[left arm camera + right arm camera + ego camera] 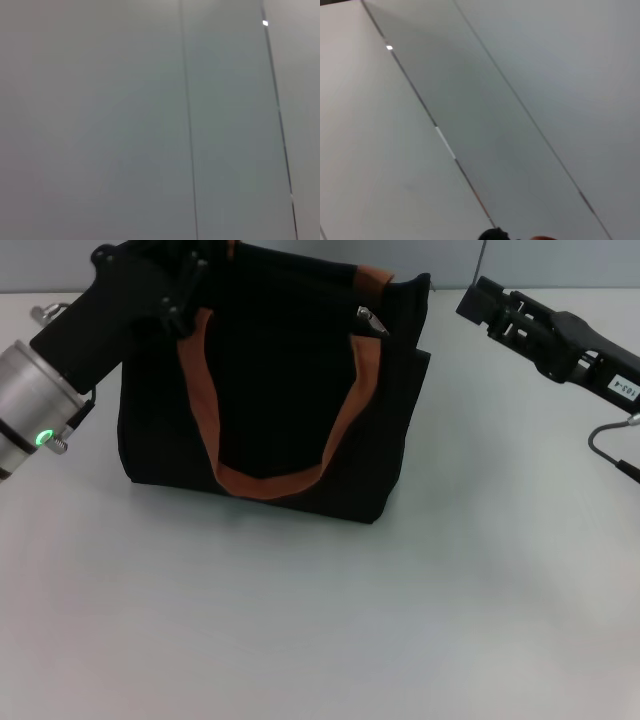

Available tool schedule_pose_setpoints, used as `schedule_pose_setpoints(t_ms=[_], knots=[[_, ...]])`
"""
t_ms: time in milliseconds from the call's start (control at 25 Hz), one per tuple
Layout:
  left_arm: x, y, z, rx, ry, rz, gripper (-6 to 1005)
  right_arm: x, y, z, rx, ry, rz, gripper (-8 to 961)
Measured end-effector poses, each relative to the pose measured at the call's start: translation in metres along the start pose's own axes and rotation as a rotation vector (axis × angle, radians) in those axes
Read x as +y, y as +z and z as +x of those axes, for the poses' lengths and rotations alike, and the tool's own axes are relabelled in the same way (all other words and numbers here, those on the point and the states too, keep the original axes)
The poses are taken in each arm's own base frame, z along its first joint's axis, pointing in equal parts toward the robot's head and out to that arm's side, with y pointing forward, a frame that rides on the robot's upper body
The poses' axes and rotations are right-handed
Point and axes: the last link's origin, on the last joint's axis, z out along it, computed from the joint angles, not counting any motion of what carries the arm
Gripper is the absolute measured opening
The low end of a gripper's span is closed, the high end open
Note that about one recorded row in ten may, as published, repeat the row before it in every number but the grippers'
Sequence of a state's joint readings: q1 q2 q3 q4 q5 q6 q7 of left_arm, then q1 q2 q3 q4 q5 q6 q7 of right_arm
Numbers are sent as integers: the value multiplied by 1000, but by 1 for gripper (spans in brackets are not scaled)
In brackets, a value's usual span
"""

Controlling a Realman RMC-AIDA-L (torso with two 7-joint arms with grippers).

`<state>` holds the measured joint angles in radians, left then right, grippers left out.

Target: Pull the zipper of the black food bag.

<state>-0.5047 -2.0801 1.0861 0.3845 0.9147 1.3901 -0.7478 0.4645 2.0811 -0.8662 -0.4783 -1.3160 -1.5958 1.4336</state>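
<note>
The black food bag [270, 400] stands on the white table in the head view, with orange-brown strap handles [265, 480] hanging down its front. The silver zipper pull [372, 320] sits at the right end of the bag's top edge. My left gripper [185, 285] is at the bag's top left corner, against the fabric. My right gripper [478, 300] hovers to the right of the bag's top right corner, apart from the bag and the zipper pull. A dark edge of the bag [492, 235] shows at the rim of the right wrist view.
The white table [320, 620] spreads out in front of the bag. A grey cable loop [610, 445] hangs below the right arm. Both wrist views show mostly pale wall panels [150, 125].
</note>
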Motion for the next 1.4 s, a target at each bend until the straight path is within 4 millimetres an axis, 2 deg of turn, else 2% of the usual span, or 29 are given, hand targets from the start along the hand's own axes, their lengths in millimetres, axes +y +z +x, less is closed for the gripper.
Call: schedule_pose_setpoints(t_ms=[200, 320, 400, 440, 560, 600, 680, 800, 920, 1000, 1040, 1160, 1200, 1240, 1400], knots=[[-3, -32, 7, 82, -18, 60, 285, 7, -8, 6, -14, 24, -28, 496], [-1, -54, 14, 143, -22, 79, 402, 10, -12, 10, -15, -7, -40, 655], [5, -73, 19, 194, -41, 82, 463, 16, -14, 15, -21, -69, -68, 653], [5, -73, 19, 194, -41, 82, 484, 16, -14, 15, -21, -69, -68, 653], [10, -92, 22, 228, -83, 91, 549, 21, -18, 20, -31, -98, -88, 650], [13, -106, 22, 240, -111, 103, 571, 22, -20, 22, -32, -104, -87, 650], [15, -112, 23, 245, -122, 109, 614, 22, -21, 23, -31, -105, -85, 649], [28, -135, 20, 221, -145, 80, 679, 22, -25, 28, -17, -105, -75, 647], [39, -141, 14, 165, -155, 21, 772, 24, -28, 32, -19, -138, -71, 646], [52, -148, 5, 54, -166, -97, 834, 27, -31, 37, -10, -184, -80, 645], [52, -148, 5, 54, -166, -97, 834, 28, -32, 40, 6, -203, -88, 644], [67, -154, -5, -83, -176, -266, 834, 33, -35, 53, 119, -276, -143, 643], [74, -152, -11, -165, -172, -380, 834, 36, -35, 67, 238, -362, -218, 642], [74, -152, -11, -165, -172, -380, 834, 36, -35, 67, 238, -362, -218, 642], [88, -138, -25, -270, -152, -532, 834, 46, -25, 89, 371, -420, -375, 640]])
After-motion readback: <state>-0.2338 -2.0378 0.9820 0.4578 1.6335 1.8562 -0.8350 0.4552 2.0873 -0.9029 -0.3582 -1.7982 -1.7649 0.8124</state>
